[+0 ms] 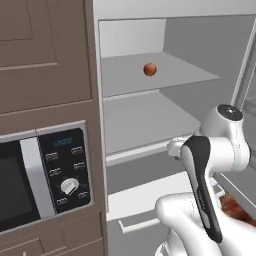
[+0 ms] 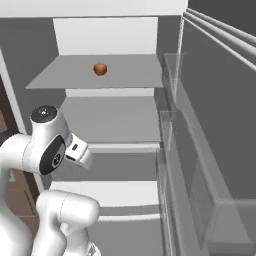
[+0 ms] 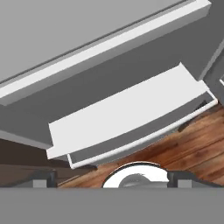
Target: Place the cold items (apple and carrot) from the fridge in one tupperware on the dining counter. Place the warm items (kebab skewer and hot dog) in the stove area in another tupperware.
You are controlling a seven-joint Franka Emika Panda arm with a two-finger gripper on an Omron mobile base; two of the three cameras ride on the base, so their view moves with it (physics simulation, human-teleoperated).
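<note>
The small round red apple [image 1: 150,69] sits alone on the grey upper shelf [image 1: 165,75] of the open fridge, in the upper middle of both base views, well back from the shelf's front edge and well apart from the white arm [image 1: 215,150], which is folded low at the lower right of the left base view. The hand [image 3: 111,179] has its fingers spread as wide as they go and holds nothing; its camera looks down past a white fridge drawer [image 3: 127,113] to the wooden floor [image 3: 188,144]. Judging by this, the arm is not yet reaching, and the apple awaits picking; no carrot can be made out.
</note>
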